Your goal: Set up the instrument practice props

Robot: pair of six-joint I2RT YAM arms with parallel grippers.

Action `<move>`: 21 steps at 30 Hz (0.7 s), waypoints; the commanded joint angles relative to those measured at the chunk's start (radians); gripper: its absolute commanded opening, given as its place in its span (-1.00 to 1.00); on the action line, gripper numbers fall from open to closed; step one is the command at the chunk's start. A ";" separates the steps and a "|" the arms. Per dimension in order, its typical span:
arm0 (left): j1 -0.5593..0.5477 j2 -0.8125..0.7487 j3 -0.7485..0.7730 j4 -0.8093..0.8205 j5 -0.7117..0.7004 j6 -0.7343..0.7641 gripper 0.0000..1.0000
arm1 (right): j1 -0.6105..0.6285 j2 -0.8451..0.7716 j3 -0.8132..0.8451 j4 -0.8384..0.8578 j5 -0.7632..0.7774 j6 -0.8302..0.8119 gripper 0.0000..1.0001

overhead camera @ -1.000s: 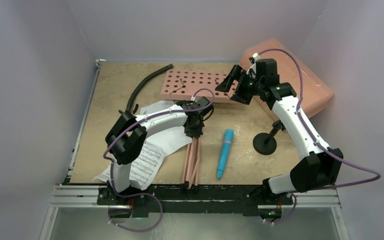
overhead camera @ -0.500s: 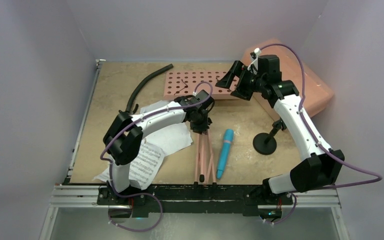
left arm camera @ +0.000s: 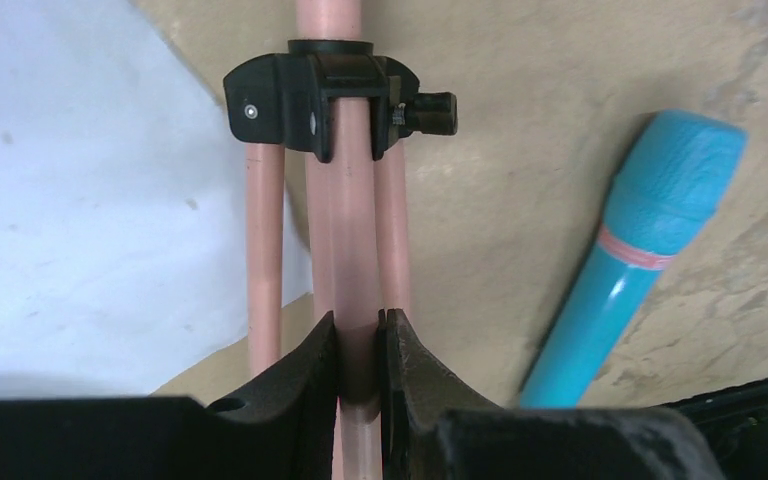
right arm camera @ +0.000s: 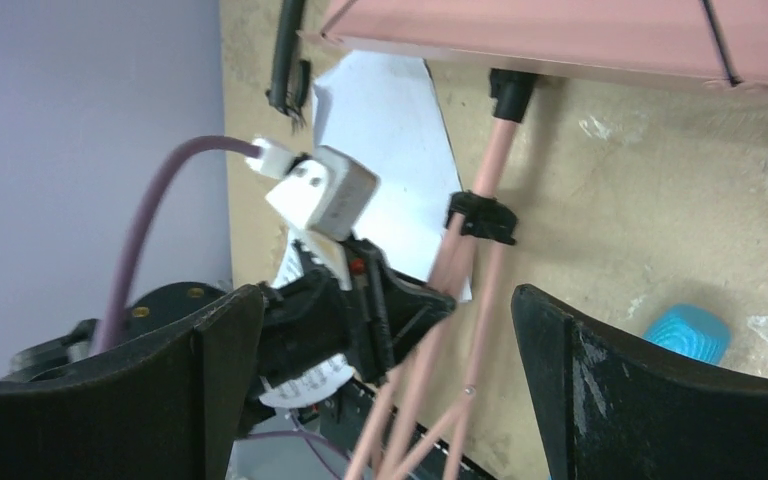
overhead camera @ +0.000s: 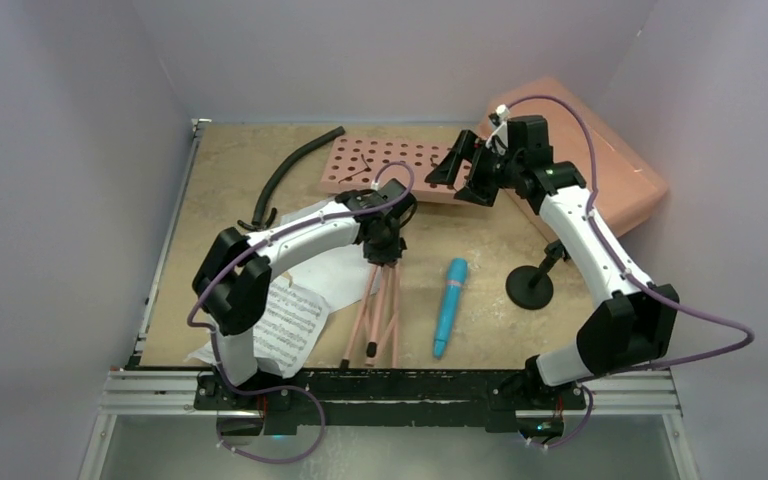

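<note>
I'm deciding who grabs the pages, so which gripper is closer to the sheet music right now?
Left. The left gripper, clamped on the music stand's pole, sits right beside the sheet music; the right gripper hovers by the stand's perforated desk, farther back.

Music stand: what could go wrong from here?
The left gripper pinches only one thin pink tube, so the music stand may twist or slip. Its spread legs are close to a sheet-music page and the blue microphone; moving them might drag or knock these. The right gripper is open and gives no support.

Pink music stand (overhead camera: 380, 162) flat, 3 legs (overhead camera: 370, 320) fanned; blue microphone (overhead camera: 449, 305) beside upright black mic stand (overhead camera: 529, 288).
</note>
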 commanded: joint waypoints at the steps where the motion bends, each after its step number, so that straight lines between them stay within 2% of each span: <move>1: 0.030 -0.184 -0.084 0.072 0.013 0.054 -1.00 | 0.010 0.040 -0.040 0.028 -0.096 -0.035 0.91; 6: 0.035 -0.232 -0.160 0.078 0.018 0.052 -0.99 | 0.061 0.081 -0.041 0.008 -0.098 -0.067 0.92; 7: 0.036 -0.239 -0.171 0.082 0.017 0.050 -0.90 | 0.072 0.084 -0.045 0.008 -0.091 -0.068 0.92; 11: 0.040 -0.251 -0.200 0.101 0.022 0.030 -0.26 | 0.104 0.090 -0.077 0.025 -0.080 -0.065 0.93; 13: 0.048 -0.254 -0.209 0.107 0.023 0.020 -0.02 | 0.117 0.094 -0.090 0.029 -0.068 -0.066 0.92; 16: 0.054 -0.265 -0.219 0.109 0.021 0.015 0.22 | 0.131 0.097 -0.105 0.034 -0.051 -0.066 0.92; 21: 0.067 -0.286 -0.243 0.097 0.007 0.022 0.47 | 0.144 0.097 -0.113 0.038 -0.011 -0.067 0.91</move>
